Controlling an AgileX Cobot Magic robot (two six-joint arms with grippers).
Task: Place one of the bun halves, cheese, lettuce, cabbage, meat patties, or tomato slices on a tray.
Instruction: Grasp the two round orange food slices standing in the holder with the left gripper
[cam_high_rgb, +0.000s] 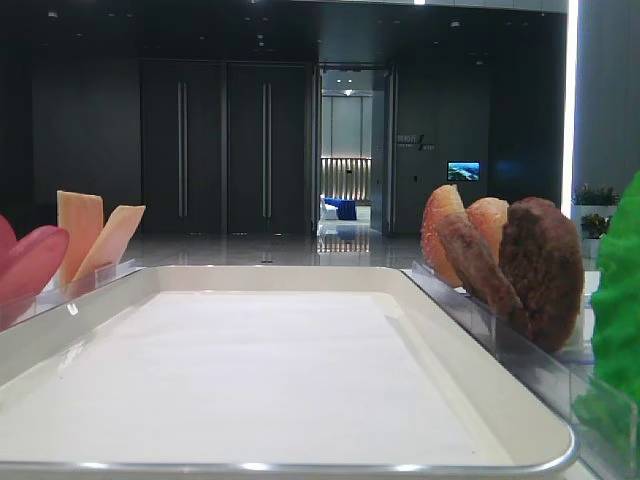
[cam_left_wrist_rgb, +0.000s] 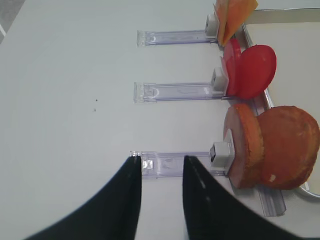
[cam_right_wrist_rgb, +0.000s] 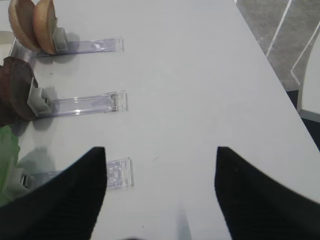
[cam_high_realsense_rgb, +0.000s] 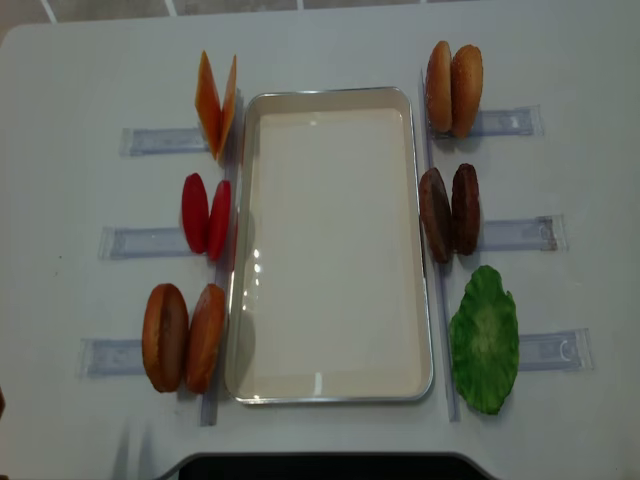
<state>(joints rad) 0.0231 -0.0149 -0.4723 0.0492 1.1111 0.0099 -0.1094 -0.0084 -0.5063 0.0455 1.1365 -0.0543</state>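
From my low vantage, the shallow off-white rectangular tray with shiny rim (cam_high_rgb: 500, 395) lies between pale-orange cheese slices (cam_high_rgb: 92, 235) and pinkish-red tomato slices (cam_high_rgb: 28, 262) leftward, and golden-brown bun halves (cam_high_rgb: 455, 228), dark rough meat patties (cam_high_rgb: 535, 268) and bright green lettuce (cam_high_rgb: 620, 300) rightward.

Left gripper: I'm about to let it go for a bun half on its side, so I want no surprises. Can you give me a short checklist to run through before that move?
1. Tray has free room for a piece: ok, the white lining is bare.
2. Bun halves on the left are within the wrist view: ok, two stand on edge in their clear holder.
3. Left gripper carries nothing: ok, the table shows between its fingers.
4. Left jaws wide enough for a bun half: not ok, the gap looks narrow.
5. Tomato slices clear of the buns: ok, in a separate holder.
6. Right gripper out of the way: ok, open over bare table.
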